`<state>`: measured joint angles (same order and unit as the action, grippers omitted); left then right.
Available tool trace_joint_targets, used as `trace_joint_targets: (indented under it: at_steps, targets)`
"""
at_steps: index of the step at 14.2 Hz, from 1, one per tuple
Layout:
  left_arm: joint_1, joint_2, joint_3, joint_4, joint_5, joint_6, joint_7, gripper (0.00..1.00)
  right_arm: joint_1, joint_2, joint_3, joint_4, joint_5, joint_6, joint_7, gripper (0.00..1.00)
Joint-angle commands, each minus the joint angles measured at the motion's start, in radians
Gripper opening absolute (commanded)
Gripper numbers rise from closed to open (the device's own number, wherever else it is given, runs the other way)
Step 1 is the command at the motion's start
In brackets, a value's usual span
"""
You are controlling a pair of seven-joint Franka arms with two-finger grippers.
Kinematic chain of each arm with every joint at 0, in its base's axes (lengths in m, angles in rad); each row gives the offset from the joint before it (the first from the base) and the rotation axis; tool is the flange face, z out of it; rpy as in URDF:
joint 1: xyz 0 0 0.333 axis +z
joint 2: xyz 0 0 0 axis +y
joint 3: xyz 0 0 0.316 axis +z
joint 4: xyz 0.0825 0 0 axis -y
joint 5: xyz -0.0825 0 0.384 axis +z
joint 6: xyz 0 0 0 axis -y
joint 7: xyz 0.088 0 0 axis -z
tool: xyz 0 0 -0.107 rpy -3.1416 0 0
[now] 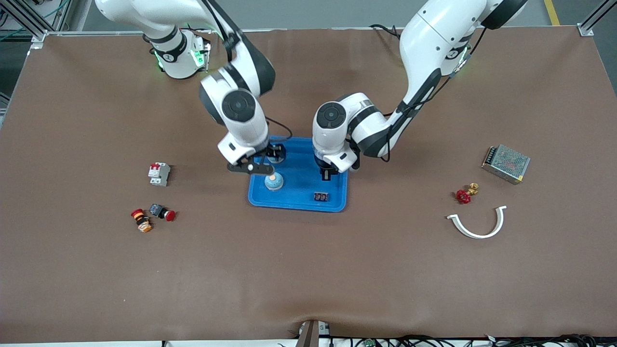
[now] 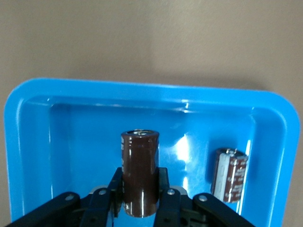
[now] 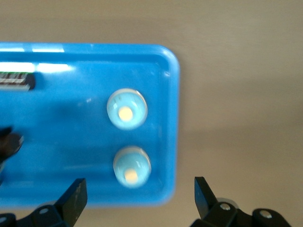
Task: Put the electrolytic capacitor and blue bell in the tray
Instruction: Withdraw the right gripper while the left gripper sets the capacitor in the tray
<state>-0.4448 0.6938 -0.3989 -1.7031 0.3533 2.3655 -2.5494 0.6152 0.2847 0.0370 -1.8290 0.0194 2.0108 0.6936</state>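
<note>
While the left gripper (image 2: 141, 201) hangs over the tray (image 1: 301, 200), its fingers (image 2: 163, 189) are clamped narrow around a dark brown electrolytic capacitor (image 2: 139, 172), held upright with its silvery top showing. The left wrist view gives that away cleanly; from the front the capacitor is hidden under the wrist. That same wrist view also picks up a second brown capacitor (image 2: 229, 175) inside the tray, near one wall, with pale printing down its sleeve too small to read.

Over at the tray's corner toward the right arm's end, the right gripper (image 3: 139, 198) is spread wide and holds nothing. Below it, its wrist camera shows two pale blue bells (image 3: 127, 109) inside the tray by the rim, each with a cream knob on top; the front view shows only one bell (image 1: 274, 181), the other sitting under the gripper. A small black component (image 1: 321, 196) lies in the tray near the edge closest to the front camera, its lettering unreadable.

Out on the brown table (image 1: 308, 270): a white circuit breaker (image 1: 159, 174) and two push buttons (image 1: 152, 215) toward the right arm's end; a metal-mesh power supply (image 1: 505, 164), a red-handled valve (image 1: 465, 193) and a white curved clamp (image 1: 479, 224) toward the left arm's end.
</note>
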Motion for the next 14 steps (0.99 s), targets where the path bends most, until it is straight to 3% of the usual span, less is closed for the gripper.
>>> trace_joint_targets:
  at_steps: [1, 6, 8, 10, 12, 14]
  targets:
    - [-0.025, 0.012, 0.011, 0.014, 0.024, 0.015, -0.034, 0.0, 0.0, -0.158, -0.014, -0.041, -0.001, -0.133, -0.078, 1.0]
    - [-0.081, 0.03, 0.044, 0.011, 0.056, 0.015, -0.043, 0.0, -0.112, -0.33, -0.02, -0.042, -0.006, -0.309, -0.302, 1.0]
    - [-0.112, 0.048, 0.07, 0.011, 0.101, 0.015, -0.071, 0.0, -0.225, -0.392, -0.023, -0.039, -0.007, -0.378, -0.441, 1.0]
    - [-0.114, 0.064, 0.072, 0.011, 0.13, 0.015, -0.086, 0.0, -0.32, -0.426, -0.025, -0.032, -0.007, -0.423, -0.582, 1.0]
    - [-0.112, 0.065, 0.072, 0.011, 0.148, 0.015, -0.098, 0.0, -0.405, -0.44, -0.035, -0.026, -0.009, -0.455, -0.611, 1.0]
    - [-0.112, 0.064, 0.072, 0.011, 0.148, 0.015, -0.1, 0.0, -0.46, -0.437, -0.039, 0.046, -0.01, -0.494, -0.609, 1.0]
